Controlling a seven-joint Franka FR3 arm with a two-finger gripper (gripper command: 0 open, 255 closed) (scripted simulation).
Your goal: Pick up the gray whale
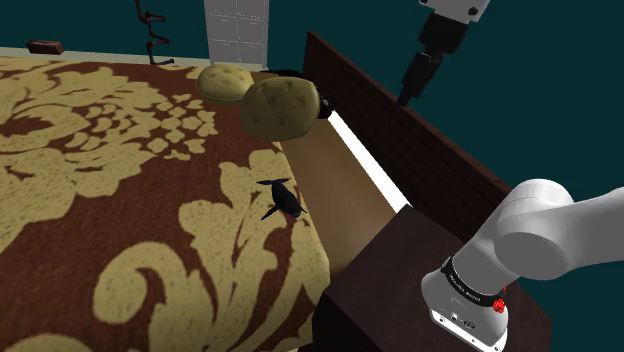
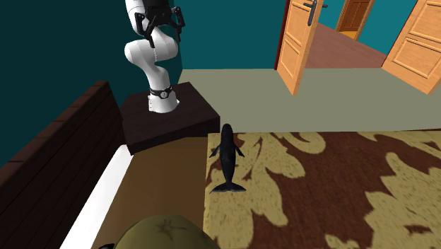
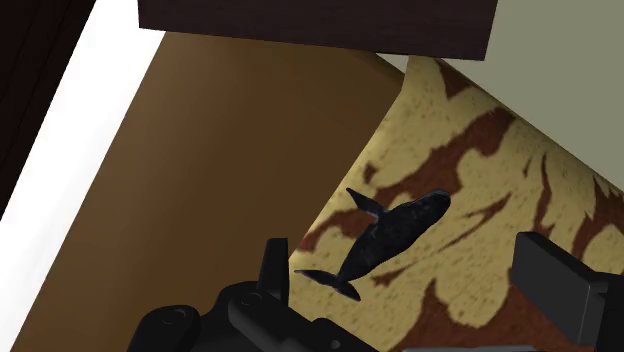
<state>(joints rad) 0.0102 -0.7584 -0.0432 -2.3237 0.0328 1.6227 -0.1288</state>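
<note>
Shoulder view, frame centre: the dark whale (image 1: 281,198) lies untouched on the patterned bedspread (image 1: 100,200), near its edge. My gripper (image 1: 410,90) hangs at upper right, fingers spread wide. I judge approach and grasp remain.

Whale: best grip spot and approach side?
Likely take the whale mid-body, between flippers and flukes, coming down from above, open claw spanning its narrow width: it lies flat on the patterned cover, long and slim.
</note>
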